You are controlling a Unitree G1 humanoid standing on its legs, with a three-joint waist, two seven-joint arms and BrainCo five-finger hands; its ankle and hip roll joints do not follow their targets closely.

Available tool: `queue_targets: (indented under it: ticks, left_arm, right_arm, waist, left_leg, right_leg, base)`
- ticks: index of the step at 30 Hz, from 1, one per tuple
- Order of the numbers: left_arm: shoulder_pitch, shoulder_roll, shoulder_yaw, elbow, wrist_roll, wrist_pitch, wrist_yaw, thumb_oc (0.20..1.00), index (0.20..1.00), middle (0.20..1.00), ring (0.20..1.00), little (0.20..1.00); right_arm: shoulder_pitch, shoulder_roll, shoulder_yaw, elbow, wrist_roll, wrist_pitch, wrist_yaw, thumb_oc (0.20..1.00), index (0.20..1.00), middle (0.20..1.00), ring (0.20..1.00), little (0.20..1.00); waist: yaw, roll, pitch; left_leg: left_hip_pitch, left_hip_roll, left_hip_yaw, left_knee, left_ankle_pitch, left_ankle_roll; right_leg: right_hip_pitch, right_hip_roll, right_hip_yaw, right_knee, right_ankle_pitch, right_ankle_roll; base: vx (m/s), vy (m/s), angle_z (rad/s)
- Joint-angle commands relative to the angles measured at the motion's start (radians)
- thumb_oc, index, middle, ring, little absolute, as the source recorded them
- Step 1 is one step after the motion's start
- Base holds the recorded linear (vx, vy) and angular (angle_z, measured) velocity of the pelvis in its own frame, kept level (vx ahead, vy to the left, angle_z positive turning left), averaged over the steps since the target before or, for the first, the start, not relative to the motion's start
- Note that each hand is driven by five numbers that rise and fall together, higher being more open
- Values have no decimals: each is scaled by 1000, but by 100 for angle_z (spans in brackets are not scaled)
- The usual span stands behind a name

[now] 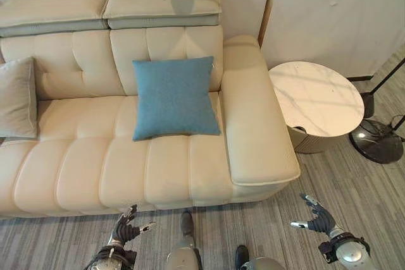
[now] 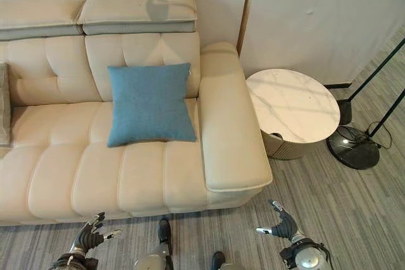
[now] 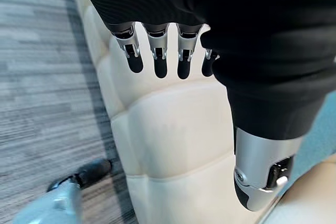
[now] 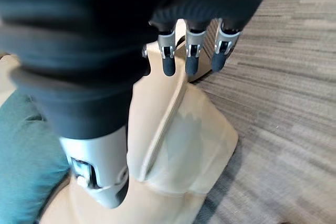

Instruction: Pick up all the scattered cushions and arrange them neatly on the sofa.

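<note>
Fingers (image 3: pixel 157 59) of the left hand (image 1: pixel 124 229) extend straight and spread, thumb apart, holding nothing; fingers (image 4: pixel 191 56) of the right hand (image 1: pixel 320 218) are likewise straight and empty. Left eye view: both hands hang low over the striped grey floor (image 1: pixel 354 188) in front of the cream sofa (image 1: pixel 95 169), left hand before the seat front, right hand off the armrest (image 1: pixel 253 124) end. A blue cushion (image 1: pixel 174 97) leans upright against the backrest at the sofa's right seat, just beside the armrest. A grey cushion (image 1: pixel 18 98) leans against the backrest at the far left, cut by the frame edge. A round white marble side table (image 1: pixel 315 97) stands just beside the armrest's outer side; a black lamp base (image 1: pixel 378 141) with its thin pole sits on the floor near the table. Right eye view: same layout; the blue cushion (image 2: pixel 149 104) stands well apart from both hands, with the seat front between them. Left wrist view: the open fingers point toward the quilted sofa front, a strip of blue cushion (image 3: pixel 320 140) visible past the thumb. Right wrist view: the open fingers point at the armrest end (image 4: pixel 178 145) and floor, with the blue cushion (image 4: pixel 26 156) to one side.
</note>
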Motion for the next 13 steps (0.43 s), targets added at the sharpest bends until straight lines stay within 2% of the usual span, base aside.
queue_targets:
  ticks: [1,2,5,6,13]
  left_arm:
    - [-75,51,40,-51,-20,-49,9,1000,1000,1000,1000,1000]
    - [-75,48,45,-46,-26,-48,10,1000,1000,1000,1000,1000]
    - [-65,37,38,-33,-30,-42,6,1000,1000,1000,1000,1000]
    - [-59,32,28,-22,-31,-38,-5,1000,1000,1000,1000,1000]
    - [-55,31,7,16,-21,-20,-35,1000,1000,1000,1000,1000]
  right_arm:
    - [-45,20,-8,-54,31,-26,-21,1000,1000,1000,1000,1000]
    - [-43,18,-9,-55,27,-27,-22,1000,1000,1000,1000,1000]
    - [-45,30,5,-41,24,-29,-17,1000,1000,1000,1000,1000]
    - [-42,42,6,-20,22,-28,-17,1000,1000,1000,1000,1000]
    - [-43,93,-5,67,87,-7,-9,1000,1000,1000,1000,1000]
  waist:
    - [-30,-104,24]
    - [-33,-107,18]
    - [-49,-95,-12]
    - [-65,-86,-35]
    - [-86,-78,-73]
  left_leg:
    - [62,-89,14,102,-179,61]
    - [100,-92,7,112,-211,62]
    - [169,-93,-15,46,-221,70]
    - [211,-86,1,-33,-204,67]
    - [296,-92,24,-153,-182,71]
  right_leg:
    - [114,-59,11,-191,42,142]
    - [113,-63,14,-198,50,143]
    - [104,-45,26,-221,67,148]
    - [104,-35,23,-231,73,151]
    - [130,-29,32,-262,94,165]
  base:
    - [-83,1,22]
    - [-83,0,24]
    - [-52,47,3]
    - [12,52,-14]
    - [8,55,-8]
